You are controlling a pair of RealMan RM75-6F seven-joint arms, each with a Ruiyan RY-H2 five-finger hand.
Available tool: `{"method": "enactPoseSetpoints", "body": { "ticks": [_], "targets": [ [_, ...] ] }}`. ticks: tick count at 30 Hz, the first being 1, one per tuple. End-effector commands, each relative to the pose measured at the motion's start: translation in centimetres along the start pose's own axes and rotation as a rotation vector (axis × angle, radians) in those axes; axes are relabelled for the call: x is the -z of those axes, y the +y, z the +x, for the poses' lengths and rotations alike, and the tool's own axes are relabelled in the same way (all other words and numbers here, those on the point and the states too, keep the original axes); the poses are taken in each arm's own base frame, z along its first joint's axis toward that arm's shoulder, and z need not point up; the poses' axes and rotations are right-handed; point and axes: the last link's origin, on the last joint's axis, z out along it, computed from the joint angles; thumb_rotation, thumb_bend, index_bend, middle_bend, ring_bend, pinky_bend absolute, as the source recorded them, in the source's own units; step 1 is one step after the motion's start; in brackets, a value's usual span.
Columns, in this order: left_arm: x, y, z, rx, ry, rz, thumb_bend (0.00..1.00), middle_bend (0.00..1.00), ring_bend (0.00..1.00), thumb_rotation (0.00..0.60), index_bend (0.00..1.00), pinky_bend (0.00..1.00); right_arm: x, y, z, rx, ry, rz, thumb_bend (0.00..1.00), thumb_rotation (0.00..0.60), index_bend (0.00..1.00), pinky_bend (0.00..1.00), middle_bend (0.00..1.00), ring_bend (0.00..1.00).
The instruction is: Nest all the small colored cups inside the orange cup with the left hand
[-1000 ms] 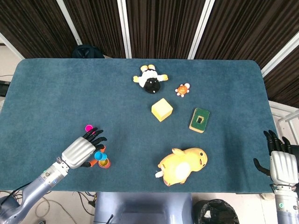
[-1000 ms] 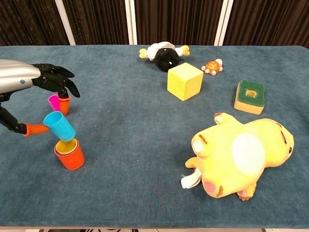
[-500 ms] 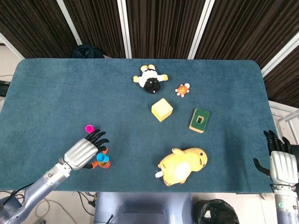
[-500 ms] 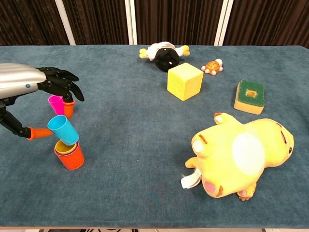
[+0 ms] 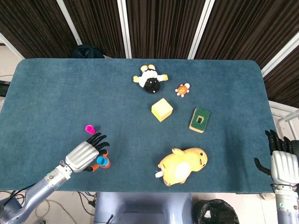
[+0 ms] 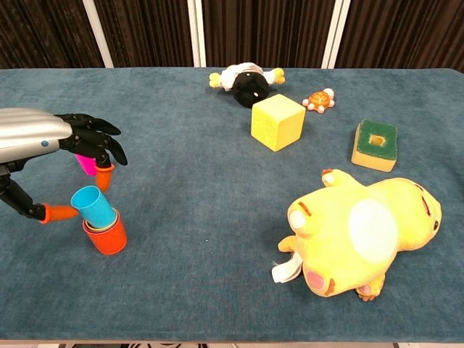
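The orange cup [image 6: 106, 238] [image 5: 107, 164] stands near the table's front left edge. A blue cup [image 6: 94, 206] [image 5: 100, 161] sits tilted in its mouth, leaning left. My left hand [image 6: 45, 136] [image 5: 85, 155] is over it and pinches the blue cup between the thumb on its left and a fingertip [image 6: 104, 175] just above it. A pink cup [image 6: 86, 164] [image 5: 89, 128] stands apart on the cloth behind, partly hidden by the fingers in the chest view. My right hand [image 5: 282, 164] hangs off the table's right edge, fingers spread, holding nothing.
A yellow plush duck [image 6: 362, 232] [image 5: 182, 166] lies front right. Further back are a yellow cube [image 6: 277, 122], a green sponge block [image 6: 375, 144], a small turtle toy [image 6: 318, 98] and a black-and-white plush [image 6: 246, 81]. The table's front edge [image 6: 217, 339] is close to the cups.
My left hand has come down and toward the front edge, lowering the blue cup from above the orange cup into its mouth. The right hand has not moved.
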Motion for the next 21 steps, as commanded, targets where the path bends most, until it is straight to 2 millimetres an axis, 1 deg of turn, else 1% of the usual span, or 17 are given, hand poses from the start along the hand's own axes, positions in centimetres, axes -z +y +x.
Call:
{"method": "enactPoseSetpoints", "body": {
  "ticks": [1, 5, 6, 8, 11, 16, 19, 21],
  "targets": [
    [0.0, -0.1, -0.2, -0.006, -0.014, 0.002, 0.28, 0.19, 0.00, 0.600, 0.39, 0.00, 0.0, 0.0, 0.0, -0.001, 0.000, -0.002, 0.34, 0.600, 0.07, 0.10, 0.08, 0.19],
    [0.2, -0.4, -0.3, -0.022, -0.043, 0.015, 0.23, 0.15, 0.00, 0.600, 0.18, 0.00, 0.0, 0.0, 0.0, -0.001, -0.001, -0.004, 0.34, 0.600, 0.07, 0.10, 0.08, 0.19],
    [0.2, -0.5, -0.3, -0.025, -0.048, 0.021, 0.23, 0.14, 0.00, 0.600, 0.14, 0.00, 0.0, 0.1, 0.0, -0.001, -0.002, -0.006, 0.34, 0.600, 0.07, 0.10, 0.08, 0.19],
    [0.1, -0.6, -0.2, -0.028, -0.050, 0.029, 0.22, 0.13, 0.00, 0.600, 0.09, 0.00, 0.0, 0.0, 0.0, -0.001, -0.003, -0.007, 0.34, 0.600, 0.07, 0.10, 0.08, 0.19],
    [-0.2, -0.6, 0.4, -0.022, -0.027, 0.041, 0.22, 0.13, 0.00, 0.600, 0.07, 0.00, 0.0, 0.0, 0.0, 0.001, -0.002, -0.008, 0.34, 0.600, 0.07, 0.10, 0.08, 0.19],
    [-1.1, -0.8, 1.6, -0.006, 0.075, 0.057, 0.22, 0.14, 0.00, 0.600, 0.08, 0.00, 0.0, 0.0, -0.1, 0.002, -0.005, -0.008, 0.34, 0.600, 0.07, 0.10, 0.08, 0.19],
    [-1.5, -1.8, 2.1, -0.008, 0.098, 0.090, 0.22, 0.14, 0.00, 0.600, 0.10, 0.00, 0.0, -0.1, -0.2, 0.003, -0.007, -0.007, 0.34, 0.600, 0.07, 0.10, 0.08, 0.19],
    [-1.7, -2.5, 2.0, -0.008, 0.096, 0.119, 0.22, 0.14, 0.00, 0.600, 0.10, 0.00, 0.0, -0.1, -0.2, 0.002, -0.008, -0.007, 0.34, 0.600, 0.07, 0.10, 0.08, 0.19]
  ]
}}
